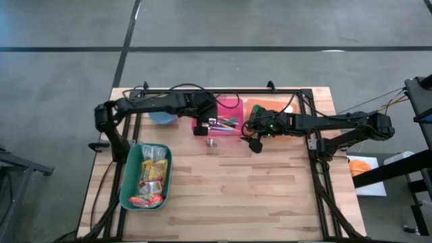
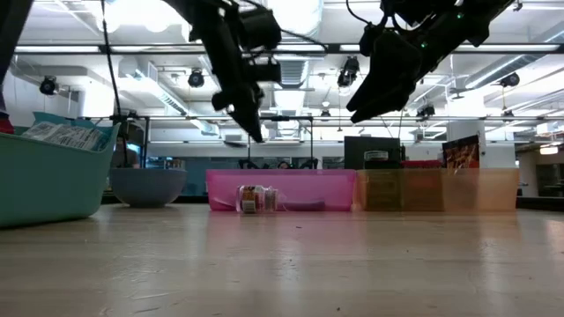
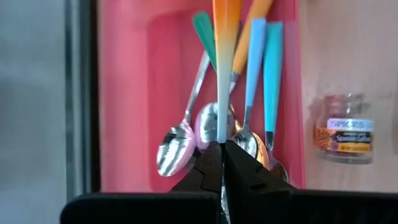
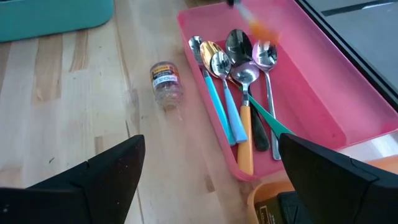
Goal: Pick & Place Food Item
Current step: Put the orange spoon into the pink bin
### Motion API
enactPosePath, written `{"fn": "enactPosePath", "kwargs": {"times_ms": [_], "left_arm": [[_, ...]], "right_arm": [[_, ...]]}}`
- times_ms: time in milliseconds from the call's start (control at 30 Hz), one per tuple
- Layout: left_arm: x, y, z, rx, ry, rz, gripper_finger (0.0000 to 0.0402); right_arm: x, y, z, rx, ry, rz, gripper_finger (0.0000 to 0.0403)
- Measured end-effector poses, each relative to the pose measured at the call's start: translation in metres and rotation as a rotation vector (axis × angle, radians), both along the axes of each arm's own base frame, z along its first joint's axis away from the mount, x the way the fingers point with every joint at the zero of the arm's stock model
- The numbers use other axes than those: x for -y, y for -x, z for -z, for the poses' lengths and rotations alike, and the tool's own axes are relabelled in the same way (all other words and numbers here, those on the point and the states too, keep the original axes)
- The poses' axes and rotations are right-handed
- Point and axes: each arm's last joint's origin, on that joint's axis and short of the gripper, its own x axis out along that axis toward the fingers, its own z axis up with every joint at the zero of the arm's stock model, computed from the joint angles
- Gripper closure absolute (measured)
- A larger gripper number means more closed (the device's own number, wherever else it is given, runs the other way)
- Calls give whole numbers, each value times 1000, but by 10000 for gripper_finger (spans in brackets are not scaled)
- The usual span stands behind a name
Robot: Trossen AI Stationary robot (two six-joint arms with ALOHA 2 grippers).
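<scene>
Left pincer (image 3: 221, 148) above pink tray (image 3: 130, 93), spice jar (image 3: 344, 129) just beside.

We're looking at a robotics lab or workshop hall here. The wooden bench (image 1: 229, 196) stands on a bare grey concrete floor (image 1: 270, 23) crossed by dark seam lines, and a black metal frame (image 1: 317, 169) carrying the arms is bolted along the bench's edges. Level across the room: exposed ceiling ducts (image 2: 167, 75), long strip lights (image 2: 115, 50), hanging cameras or lamps (image 2: 48, 85), and equipment racks (image 2: 370, 151) far back.
</scene>
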Motion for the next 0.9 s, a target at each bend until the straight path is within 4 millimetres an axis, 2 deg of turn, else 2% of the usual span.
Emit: {"fn": "enactPosePath", "kwargs": {"times_ms": [267, 467, 633, 900], "left_arm": [[-8, -14, 42, -99, 24, 10, 401], [-11, -21, 65, -142, 43, 8, 401], [-10, -24, 74, -146, 90, -1, 401], [-7, -24, 76, -119, 195, -30, 401]], "right_arm": [[0, 0, 0, -1, 5, -4, 37], [0, 0, 0, 1, 4, -3, 37], [0, 0, 0, 0, 3, -5, 37], [0, 0, 0, 2, 0, -7, 37]]}}
